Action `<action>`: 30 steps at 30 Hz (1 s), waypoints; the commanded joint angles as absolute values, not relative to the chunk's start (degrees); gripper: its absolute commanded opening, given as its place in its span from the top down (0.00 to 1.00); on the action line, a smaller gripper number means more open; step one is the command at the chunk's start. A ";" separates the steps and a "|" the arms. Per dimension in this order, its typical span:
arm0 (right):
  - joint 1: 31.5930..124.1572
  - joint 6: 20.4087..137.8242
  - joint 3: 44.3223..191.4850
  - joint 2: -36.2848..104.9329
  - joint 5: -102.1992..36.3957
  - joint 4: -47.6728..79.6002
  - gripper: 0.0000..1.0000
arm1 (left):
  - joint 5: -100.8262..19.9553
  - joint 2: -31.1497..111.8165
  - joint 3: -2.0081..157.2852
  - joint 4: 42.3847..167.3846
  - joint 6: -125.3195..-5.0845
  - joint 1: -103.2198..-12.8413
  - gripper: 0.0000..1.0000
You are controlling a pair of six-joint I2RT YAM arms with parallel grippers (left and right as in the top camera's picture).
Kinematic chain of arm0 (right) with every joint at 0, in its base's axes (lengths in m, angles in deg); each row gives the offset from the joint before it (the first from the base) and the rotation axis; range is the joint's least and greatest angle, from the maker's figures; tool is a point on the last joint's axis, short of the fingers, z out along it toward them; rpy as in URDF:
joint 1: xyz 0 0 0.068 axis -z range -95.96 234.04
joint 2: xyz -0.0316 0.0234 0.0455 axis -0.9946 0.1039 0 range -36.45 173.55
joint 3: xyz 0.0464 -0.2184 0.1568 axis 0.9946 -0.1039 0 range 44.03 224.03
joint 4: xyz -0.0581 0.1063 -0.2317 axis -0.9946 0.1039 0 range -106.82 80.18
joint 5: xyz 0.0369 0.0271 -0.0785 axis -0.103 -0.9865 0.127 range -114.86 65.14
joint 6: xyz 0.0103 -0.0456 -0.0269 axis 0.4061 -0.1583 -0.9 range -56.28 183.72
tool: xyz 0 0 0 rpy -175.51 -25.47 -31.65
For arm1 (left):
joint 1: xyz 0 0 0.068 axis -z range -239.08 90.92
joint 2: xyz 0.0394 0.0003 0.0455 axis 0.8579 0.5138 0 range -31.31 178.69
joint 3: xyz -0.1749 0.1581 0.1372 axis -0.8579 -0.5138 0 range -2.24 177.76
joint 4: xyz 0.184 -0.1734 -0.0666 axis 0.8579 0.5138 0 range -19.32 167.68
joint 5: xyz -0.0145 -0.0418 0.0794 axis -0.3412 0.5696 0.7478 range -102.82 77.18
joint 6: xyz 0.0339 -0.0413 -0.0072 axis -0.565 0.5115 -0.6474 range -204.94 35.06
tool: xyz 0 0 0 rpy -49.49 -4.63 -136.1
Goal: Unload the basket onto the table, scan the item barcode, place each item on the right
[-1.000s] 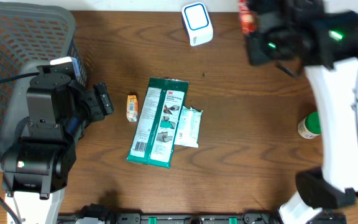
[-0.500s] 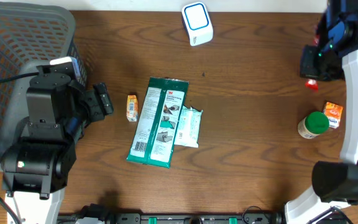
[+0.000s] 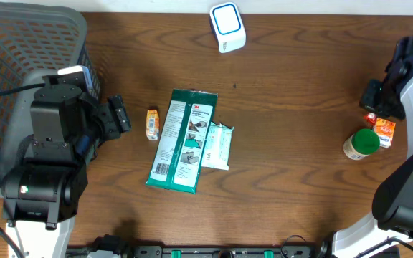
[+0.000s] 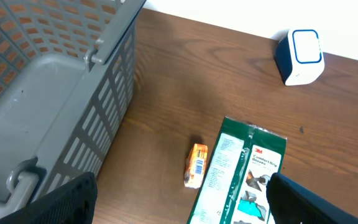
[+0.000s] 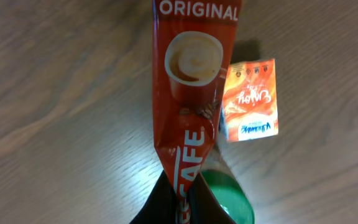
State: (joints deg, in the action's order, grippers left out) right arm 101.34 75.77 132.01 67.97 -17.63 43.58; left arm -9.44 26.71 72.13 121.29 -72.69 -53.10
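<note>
Coffee sachet (image 5: 188, 93) pinched in closed right pincer (image 5: 182, 202), left pincer (image 3: 122, 115) wide open, brown wooden table (image 3: 300, 143).

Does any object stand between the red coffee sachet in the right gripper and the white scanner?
Nothing visible does. The right gripper is shut on the red coffee sachet; the orange packet and green-capped bottle lie beyond it, away from the white scanner.
</note>
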 commanded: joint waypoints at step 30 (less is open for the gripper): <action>95.96 65.89 122.85 67.73 -56.43 34.07 0.02 | -9.11 26.68 72.68 121.24 -72.36 -53.45 0.13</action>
State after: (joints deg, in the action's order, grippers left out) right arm 98.74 68.65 123.14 68.08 -49.70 33.50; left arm -9.44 26.71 72.13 121.29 -72.69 -53.10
